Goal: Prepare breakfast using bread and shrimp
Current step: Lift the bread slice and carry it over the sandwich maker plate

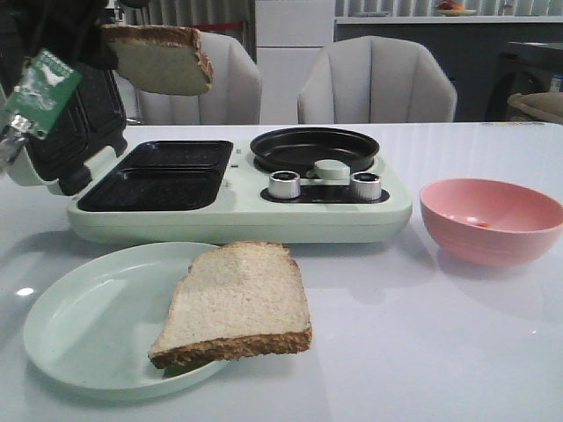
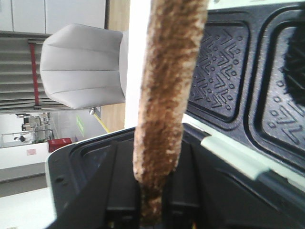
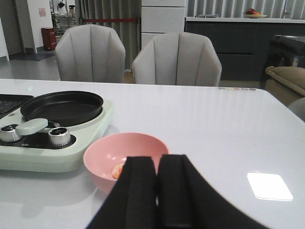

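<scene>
The left hand (image 2: pixel 152 210) has one slice of bread (image 1: pixel 158 58) pinched by its edge and holds it up in the air, beside the raised lid (image 1: pixel 75 132) of the pale green breakfast maker (image 1: pixel 237 207); in the left wrist view the crust (image 2: pixel 167 95) runs straight up from between the fingers, with the patterned grill plates behind it. The second slice (image 1: pixel 236 303) lies on the green plate (image 1: pixel 88 325) at the front of the tabletop (image 1: pixel 457 352), one corner hanging over the plate's rim. The shrimp (image 3: pixel 117 171) sits in the pink bowl (image 1: pixel 490 220) to the right of the appliance; the right hand (image 3: pixel 157 191) is held up in the air just before that bowl, its fingers pressed together and holding nothing.

To my eye the step in hand is loading the first slice; the open tray (image 1: pixel 158 185) stands empty. The next move would need the slice brought down and over the farther tray, turned flat so that it drops inside the rim, then let go; the lid stands close by and could catch the bread.
</scene>
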Robot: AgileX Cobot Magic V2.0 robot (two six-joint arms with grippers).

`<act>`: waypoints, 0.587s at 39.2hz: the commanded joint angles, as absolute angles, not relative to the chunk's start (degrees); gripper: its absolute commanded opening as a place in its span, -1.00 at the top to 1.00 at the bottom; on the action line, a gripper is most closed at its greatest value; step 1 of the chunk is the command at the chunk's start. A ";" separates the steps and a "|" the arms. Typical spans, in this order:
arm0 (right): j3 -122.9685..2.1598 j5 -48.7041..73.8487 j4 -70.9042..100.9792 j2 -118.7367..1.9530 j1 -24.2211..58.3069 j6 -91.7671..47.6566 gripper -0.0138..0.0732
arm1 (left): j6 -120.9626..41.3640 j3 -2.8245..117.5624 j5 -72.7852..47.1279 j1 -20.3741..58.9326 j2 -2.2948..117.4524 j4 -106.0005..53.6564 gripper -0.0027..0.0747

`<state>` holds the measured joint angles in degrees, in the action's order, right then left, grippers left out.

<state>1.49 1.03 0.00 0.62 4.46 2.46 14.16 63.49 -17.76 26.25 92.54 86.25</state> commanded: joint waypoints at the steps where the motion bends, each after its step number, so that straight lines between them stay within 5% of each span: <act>1: 0.58 -3.38 -0.76 1.80 4.08 2.30 0.33 | 14.81 69.03 -17.25 24.82 95.04 87.93 0.64; 23: 0.58 -3.38 -0.76 1.80 4.08 2.30 0.33 | 14.81 82.86 -15.59 21.47 112.86 86.73 0.64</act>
